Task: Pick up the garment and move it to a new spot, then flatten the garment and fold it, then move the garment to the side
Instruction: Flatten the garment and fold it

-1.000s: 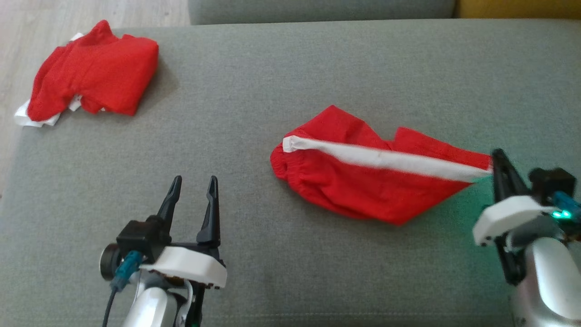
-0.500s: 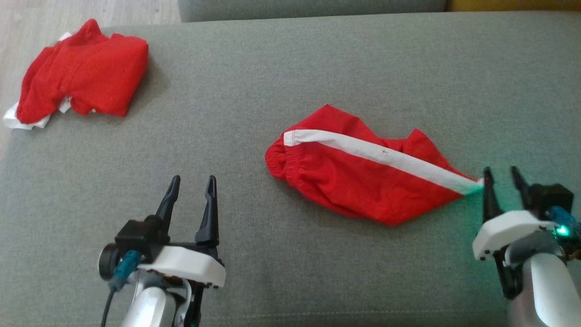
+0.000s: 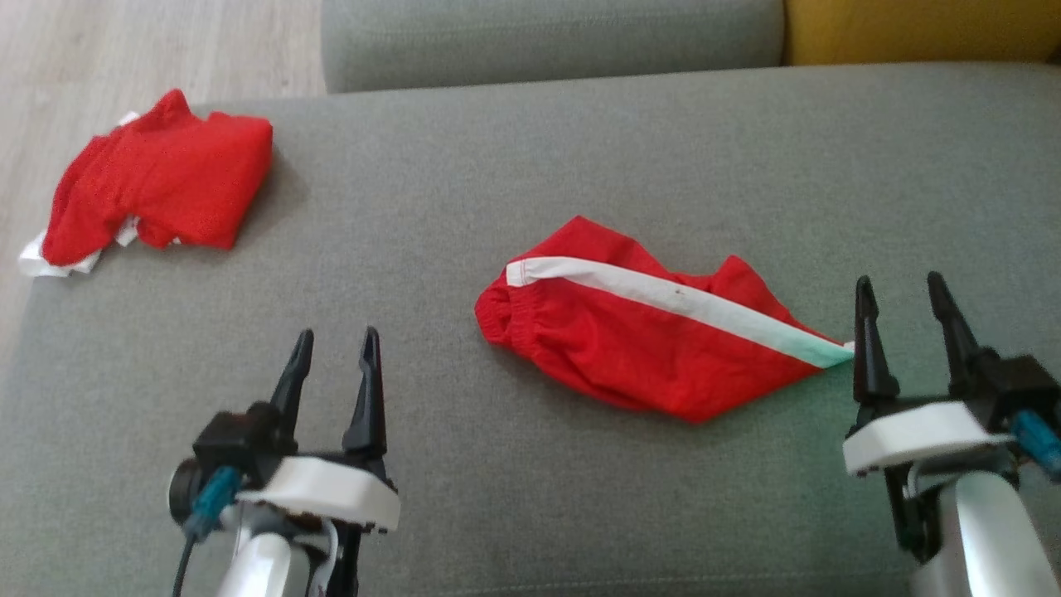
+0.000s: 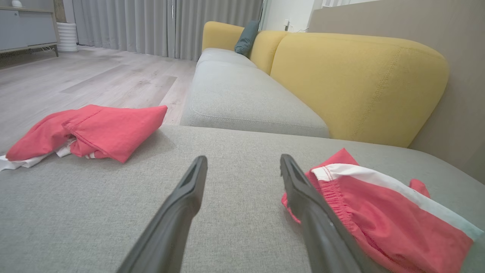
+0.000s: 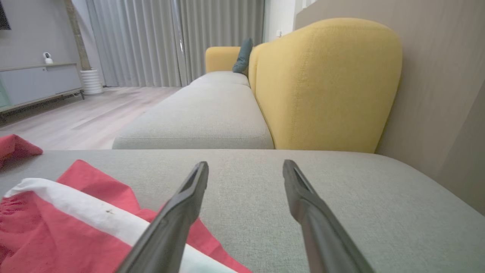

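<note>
Red garment (image 3: 630,356) with a white stripe lies crumpled on the grey sofa cushion (image 3: 530,166), its striped corner just beside my right claw (image 3: 899,286). I see both claws wide open and empty; the left claw (image 3: 337,336) is apart from it.

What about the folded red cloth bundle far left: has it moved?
No. The bundle keeps its corner of the grey cushion; the camera shifted.
</note>
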`<state>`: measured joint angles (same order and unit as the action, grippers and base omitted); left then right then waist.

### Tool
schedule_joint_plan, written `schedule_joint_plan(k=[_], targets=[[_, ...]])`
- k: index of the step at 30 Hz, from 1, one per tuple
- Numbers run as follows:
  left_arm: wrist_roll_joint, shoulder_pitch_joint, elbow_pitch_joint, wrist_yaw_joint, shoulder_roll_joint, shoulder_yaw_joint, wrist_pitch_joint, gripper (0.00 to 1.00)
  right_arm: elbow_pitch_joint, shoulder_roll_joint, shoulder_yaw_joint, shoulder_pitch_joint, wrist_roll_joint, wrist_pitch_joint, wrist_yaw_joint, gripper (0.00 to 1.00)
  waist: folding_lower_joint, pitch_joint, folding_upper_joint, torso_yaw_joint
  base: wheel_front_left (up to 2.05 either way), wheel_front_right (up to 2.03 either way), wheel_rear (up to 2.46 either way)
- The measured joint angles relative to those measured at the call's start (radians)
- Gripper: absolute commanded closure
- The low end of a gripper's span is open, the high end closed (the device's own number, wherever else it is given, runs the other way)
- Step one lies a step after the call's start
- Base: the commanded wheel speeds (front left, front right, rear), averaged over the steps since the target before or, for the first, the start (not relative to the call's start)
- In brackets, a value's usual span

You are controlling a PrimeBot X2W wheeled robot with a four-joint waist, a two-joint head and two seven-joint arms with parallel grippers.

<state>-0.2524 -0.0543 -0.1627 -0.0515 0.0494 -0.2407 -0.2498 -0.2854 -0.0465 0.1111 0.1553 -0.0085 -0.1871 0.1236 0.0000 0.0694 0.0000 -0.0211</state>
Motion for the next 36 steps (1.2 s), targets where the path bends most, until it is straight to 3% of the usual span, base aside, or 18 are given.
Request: schedule_joint_plan(k=[18,33,36], targets=[[-0.014,0.111,0.030,0.000,0.002,0.029,0.000,0.00,0.059,0.001,-0.108,-0.127,0.132,-0.026,0.000,0.00,0.0000,-0.058,0.0000,0.003,0.00,0.00,0.00],[-0.013,0.111,0.024,0.001,0.002,0.022,0.000,0.00,0.045,0.001,-0.133,-0.127,0.141,-0.026,0.000,0.00,0.0000,-0.054,0.0000,0.001,0.00,0.00,0.00],[-0.007,0.105,0.000,0.027,0.002,-0.007,0.005,0.00,0.045,0.001,-0.134,-0.126,0.141,-0.026,0.000,0.00,0.0000,-0.047,0.0000,0.000,0.00,0.00,0.00]])
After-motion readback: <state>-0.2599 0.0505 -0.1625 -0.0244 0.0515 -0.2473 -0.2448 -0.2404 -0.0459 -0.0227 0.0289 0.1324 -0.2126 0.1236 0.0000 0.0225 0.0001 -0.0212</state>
